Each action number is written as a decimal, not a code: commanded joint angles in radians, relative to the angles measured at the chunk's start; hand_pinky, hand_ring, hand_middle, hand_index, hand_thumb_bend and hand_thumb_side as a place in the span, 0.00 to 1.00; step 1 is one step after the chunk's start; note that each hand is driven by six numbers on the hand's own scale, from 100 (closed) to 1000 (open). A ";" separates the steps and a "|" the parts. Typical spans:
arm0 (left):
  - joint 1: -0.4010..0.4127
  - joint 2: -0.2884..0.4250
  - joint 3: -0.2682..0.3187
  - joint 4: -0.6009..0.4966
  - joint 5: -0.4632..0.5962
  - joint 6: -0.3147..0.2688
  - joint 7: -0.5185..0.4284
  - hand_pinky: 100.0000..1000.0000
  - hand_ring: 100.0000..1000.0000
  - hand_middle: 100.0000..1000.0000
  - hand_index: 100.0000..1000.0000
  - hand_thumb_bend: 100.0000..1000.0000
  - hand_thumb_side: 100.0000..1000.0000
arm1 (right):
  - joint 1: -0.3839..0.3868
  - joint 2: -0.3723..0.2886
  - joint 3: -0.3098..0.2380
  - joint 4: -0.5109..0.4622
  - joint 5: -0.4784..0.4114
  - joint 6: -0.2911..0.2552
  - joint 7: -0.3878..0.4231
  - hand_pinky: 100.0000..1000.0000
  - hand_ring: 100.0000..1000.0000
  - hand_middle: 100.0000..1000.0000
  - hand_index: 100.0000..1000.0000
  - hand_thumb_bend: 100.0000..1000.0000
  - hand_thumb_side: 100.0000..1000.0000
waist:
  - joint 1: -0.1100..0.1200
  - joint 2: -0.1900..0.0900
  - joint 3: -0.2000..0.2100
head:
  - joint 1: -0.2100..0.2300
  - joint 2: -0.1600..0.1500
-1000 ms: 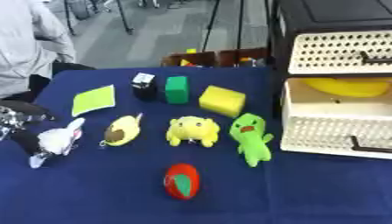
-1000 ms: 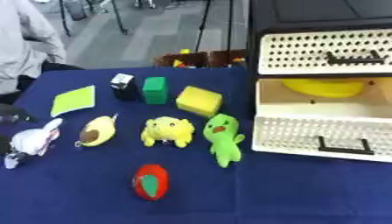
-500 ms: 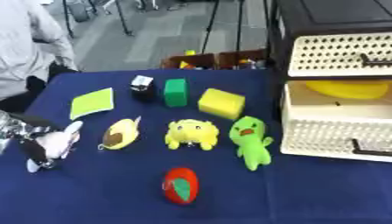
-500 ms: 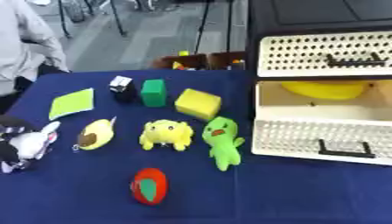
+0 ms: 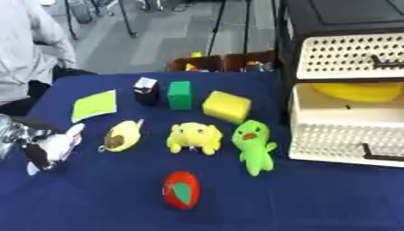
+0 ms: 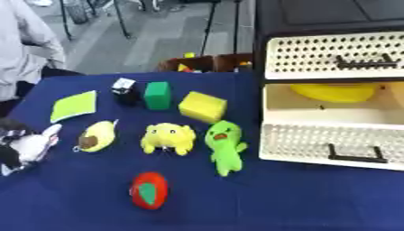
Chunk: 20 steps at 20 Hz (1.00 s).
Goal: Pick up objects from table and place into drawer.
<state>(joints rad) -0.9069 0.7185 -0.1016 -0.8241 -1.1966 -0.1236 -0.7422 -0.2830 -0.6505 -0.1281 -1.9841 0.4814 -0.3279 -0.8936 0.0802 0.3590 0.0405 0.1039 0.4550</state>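
At the left edge of the blue worktop [image 5: 331, 198], your left hand [image 5: 24, 137] has its dark fingers curled round a white and pink plush toy [image 5: 57, 146], which lies low against the cloth. Just toward the back from it a flat lime-green sheet [image 5: 94, 105] lies near the far left corner. Moving right, you have an avocado plush [image 5: 120, 136], and behind it a small black-and-white box [image 5: 146, 90] standing beside an upright green block [image 5: 180, 95]. Next comes the yellow frog-like plush [image 5: 194, 137] in the middle, with a red and green round toy [image 5: 181, 190] near the front edge and a yellow sponge block [image 5: 227, 106] behind. A green duck-faced plush [image 5: 252, 145] lies just left of the cream drawer unit [image 6: 331, 58] at the right edge. Its lower drawer [image 6: 331, 140] is pulled out, and something yellow [image 6: 331, 92] rests at its back. Your right hand does not show.
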 commanded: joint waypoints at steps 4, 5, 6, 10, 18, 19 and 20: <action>-0.018 0.026 0.010 -0.038 0.090 -0.011 -0.054 0.68 0.81 0.87 1.00 0.32 0.38 | 0.001 -0.012 0.006 -0.016 0.010 -0.001 -0.013 0.41 0.62 0.53 0.79 0.00 0.74 | -0.005 -0.019 0.005 | -0.003 0.006; -0.019 0.028 0.011 -0.045 0.100 -0.008 -0.061 0.67 0.81 0.87 1.00 0.31 0.38 | 0.003 -0.011 0.007 -0.016 0.010 0.001 -0.013 0.41 0.62 0.53 0.79 0.00 0.74 | -0.004 -0.020 0.006 | -0.003 0.006; -0.020 0.030 0.012 -0.049 0.107 -0.003 -0.069 0.67 0.81 0.87 1.00 0.30 0.37 | 0.005 -0.011 0.010 -0.016 0.010 0.002 -0.013 0.41 0.62 0.52 0.79 0.00 0.74 | -0.004 -0.021 0.006 | -0.003 0.006; -0.024 0.037 0.012 -0.063 0.122 0.011 -0.101 0.68 0.81 0.86 1.00 0.29 0.36 | 0.008 -0.010 0.022 -0.016 0.008 0.005 -0.004 0.41 0.62 0.52 0.79 0.00 0.74 | -0.001 -0.026 0.007 | -0.003 0.007; -0.029 0.039 -0.003 -0.060 0.046 0.009 -0.126 0.65 0.77 0.81 1.00 0.26 0.30 | 0.002 0.003 0.033 -0.016 -0.006 0.000 0.015 0.41 0.62 0.52 0.79 0.00 0.74 | 0.006 -0.026 0.001 | 0.005 -0.008; -0.026 0.039 -0.008 -0.059 0.035 0.003 -0.127 0.65 0.77 0.81 1.00 0.26 0.30 | 0.001 0.005 0.030 -0.016 -0.008 0.000 0.014 0.41 0.62 0.52 0.79 0.00 0.74 | 0.005 -0.025 0.000 | 0.006 -0.009; -0.022 0.039 -0.012 -0.059 0.026 -0.003 -0.127 0.64 0.76 0.80 1.00 0.26 0.29 | 0.001 0.006 0.027 -0.016 -0.011 -0.001 0.012 0.41 0.62 0.52 0.79 0.00 0.74 | 0.005 -0.024 0.000 | 0.006 -0.009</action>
<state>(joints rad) -0.9158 0.7163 -0.1131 -0.8720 -1.1552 -0.1192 -0.8677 -0.2726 -0.6293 -0.0910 -1.9841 0.4774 -0.3166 -0.8726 0.0864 0.3572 0.0398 0.1053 0.4547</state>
